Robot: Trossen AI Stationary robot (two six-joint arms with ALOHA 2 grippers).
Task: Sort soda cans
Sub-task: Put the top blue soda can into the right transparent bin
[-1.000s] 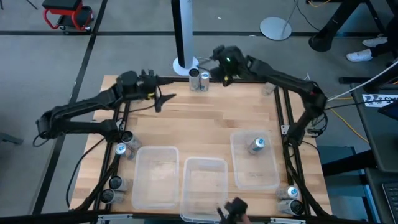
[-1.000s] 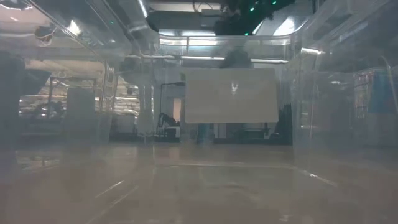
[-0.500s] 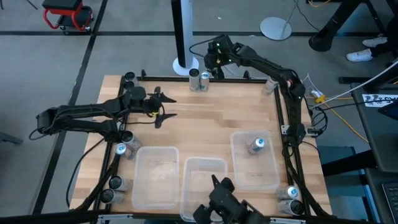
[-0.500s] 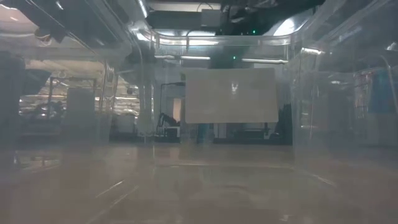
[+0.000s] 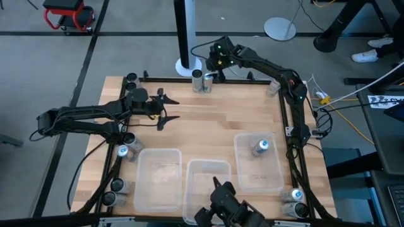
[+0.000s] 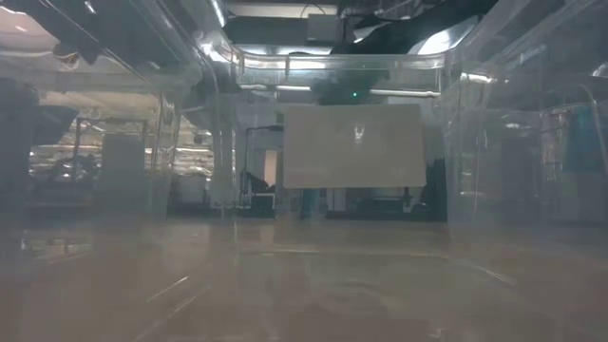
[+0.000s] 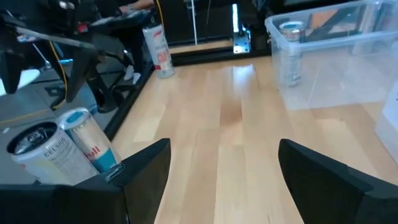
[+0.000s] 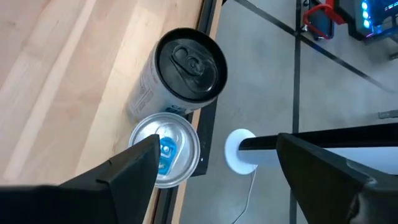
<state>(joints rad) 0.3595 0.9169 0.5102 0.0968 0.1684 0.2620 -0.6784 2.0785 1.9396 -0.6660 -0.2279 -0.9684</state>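
Two soda cans stand side by side at the table's far edge, one black-topped (image 8: 189, 62) and one silver-topped with a blue tab (image 8: 165, 152); the high view shows the pair (image 5: 202, 79). My right gripper (image 8: 217, 165) hovers open above them, slanting down, touching neither. My left gripper (image 5: 166, 110) is open over the bare wood at the left, with nothing between its fingers. Two more cans (image 7: 62, 146) stand beside it at the left edge. Another can (image 5: 261, 147) stands upright in the right clear bin (image 5: 273, 180).
Three clear bins sit near the front: left (image 5: 158, 189), middle (image 5: 207, 170), and the right one. Other cans stand along the left rail (image 5: 118, 185), at the far-left corner (image 5: 130, 79), far right (image 5: 273, 87) and near-right corner (image 5: 297, 195). A white pole base (image 5: 187, 65) stands beyond the far edge.
My right gripper has reached toward the far edge and sunk over the two cans, rolling its wrist; it stays open. My left gripper has dropped lower and moved a little toward the front, still open. Both have moved only a little in the last half second.
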